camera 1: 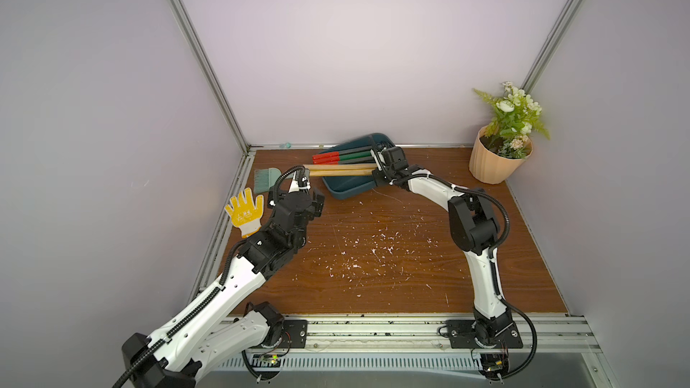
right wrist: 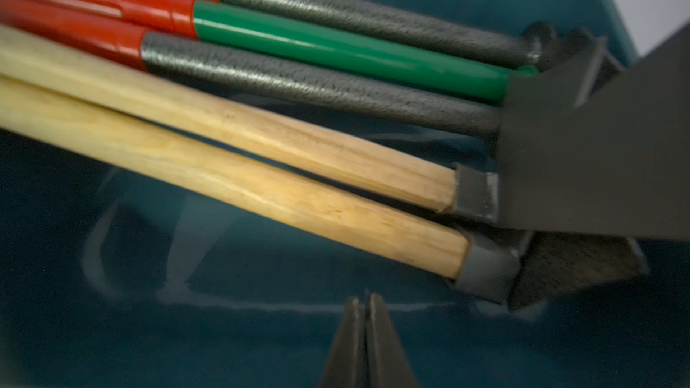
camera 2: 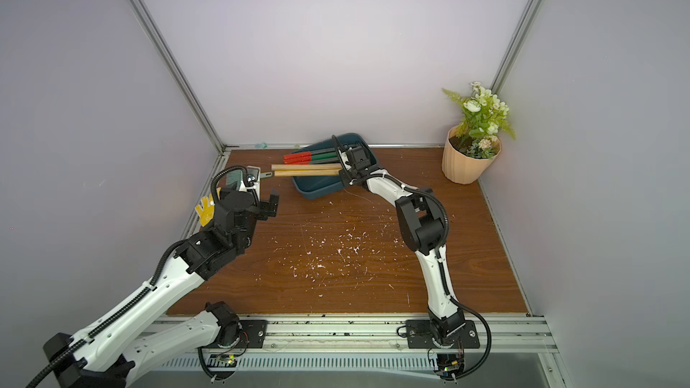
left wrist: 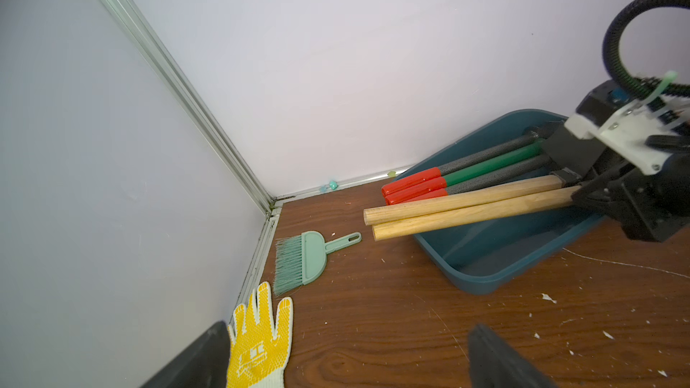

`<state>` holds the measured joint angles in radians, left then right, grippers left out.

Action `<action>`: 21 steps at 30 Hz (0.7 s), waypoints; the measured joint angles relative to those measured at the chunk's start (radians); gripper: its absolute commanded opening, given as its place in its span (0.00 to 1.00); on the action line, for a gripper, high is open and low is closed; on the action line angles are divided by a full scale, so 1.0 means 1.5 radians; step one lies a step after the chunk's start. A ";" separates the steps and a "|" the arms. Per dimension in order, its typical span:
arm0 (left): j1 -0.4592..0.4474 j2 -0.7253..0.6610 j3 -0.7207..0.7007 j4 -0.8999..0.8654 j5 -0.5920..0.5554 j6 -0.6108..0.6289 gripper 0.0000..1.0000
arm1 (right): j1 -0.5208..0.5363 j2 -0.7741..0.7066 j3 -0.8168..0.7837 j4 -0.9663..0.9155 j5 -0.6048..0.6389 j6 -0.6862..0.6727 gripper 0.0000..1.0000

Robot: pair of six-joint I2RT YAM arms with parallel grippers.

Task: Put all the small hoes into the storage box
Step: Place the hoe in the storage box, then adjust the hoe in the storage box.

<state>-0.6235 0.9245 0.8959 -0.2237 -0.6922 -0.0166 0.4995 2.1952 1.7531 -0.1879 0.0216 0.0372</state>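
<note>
Your right gripper [right wrist: 366,302] has its fingers pressed together on nothing, low inside the storage box [left wrist: 481,278]; the small hoe [right wrist: 261,199] lies just ahead of those fingertips, head down in the box, its handle jutting over the rim beside a second wooden handle [right wrist: 224,121]; your left gripper [left wrist: 349,330] has its fingers wide apart and empty, a yellow glove [left wrist: 261,341] beside one finger, the box well ahead.

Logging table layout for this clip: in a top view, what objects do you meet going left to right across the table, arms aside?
yellow glove → teal brush → storage box → flower pot
</note>
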 measured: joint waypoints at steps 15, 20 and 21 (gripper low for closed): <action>0.002 0.013 0.000 0.002 0.012 -0.004 1.00 | -0.047 0.050 0.141 -0.019 0.036 0.015 0.00; 0.006 0.020 0.000 0.002 0.012 -0.002 1.00 | -0.051 0.114 0.232 -0.049 0.034 0.015 0.00; 0.007 0.022 0.000 0.002 0.012 -0.001 1.00 | -0.052 0.125 0.246 -0.052 0.034 0.015 0.00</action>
<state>-0.6128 0.9577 0.8963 -0.2211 -0.6735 -0.0181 0.4210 2.3821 2.1216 -0.2661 0.0723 0.0601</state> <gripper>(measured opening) 0.997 0.043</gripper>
